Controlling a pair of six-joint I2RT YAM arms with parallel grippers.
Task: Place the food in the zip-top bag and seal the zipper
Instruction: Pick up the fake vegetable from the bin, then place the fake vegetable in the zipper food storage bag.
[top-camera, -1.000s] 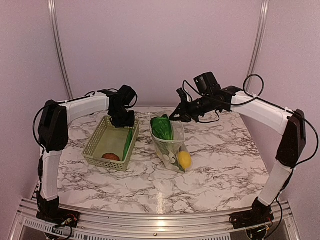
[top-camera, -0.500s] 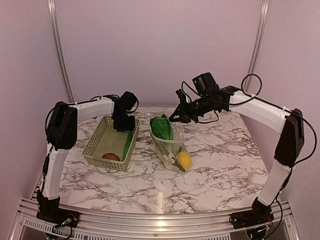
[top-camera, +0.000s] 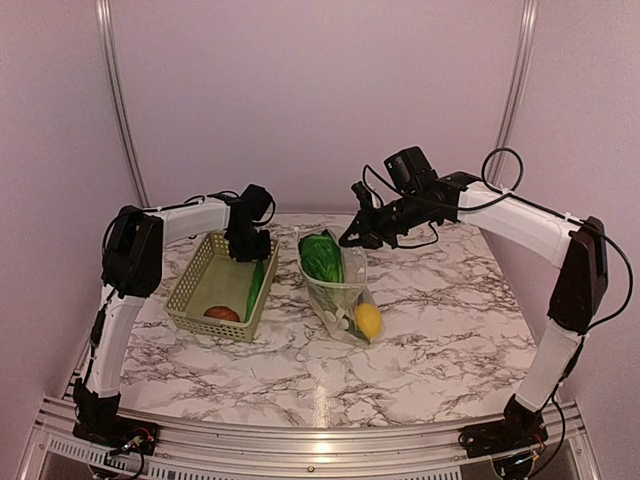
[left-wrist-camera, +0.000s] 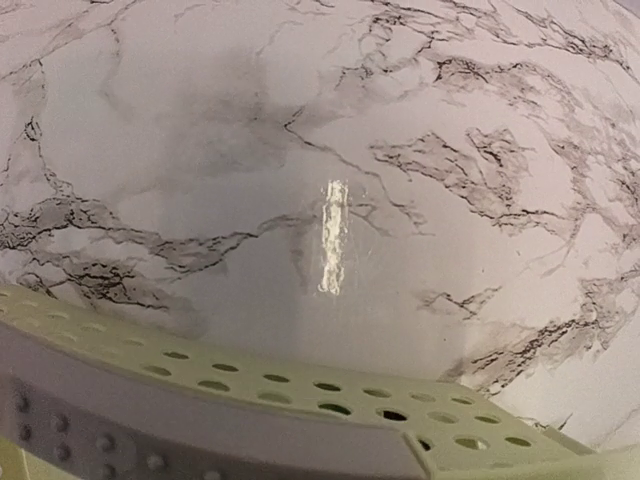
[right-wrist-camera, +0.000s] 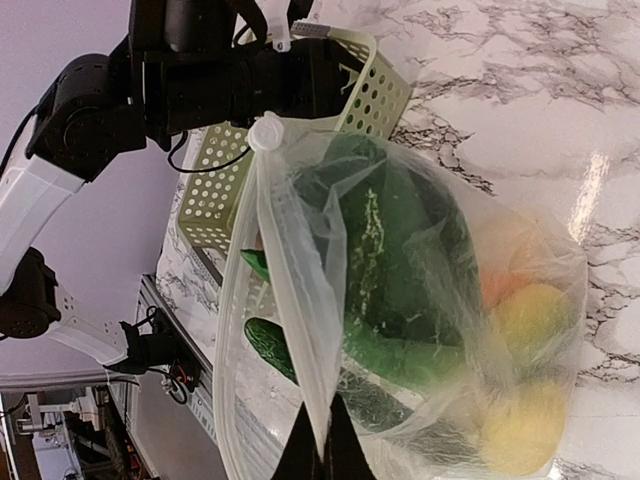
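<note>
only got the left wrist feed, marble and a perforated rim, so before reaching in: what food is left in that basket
observer: A reddish-brown round fruit at the near end of the pale green lattice basket, a long green piece along its right wall.
operator: where's the bag
observer: The clear dotted plastic bag stands right of the basket, with leafy greens and a yellow lemon inside.
operator: anyone holding it
observer: The right end effector is shut on its mouth edge.
</note>
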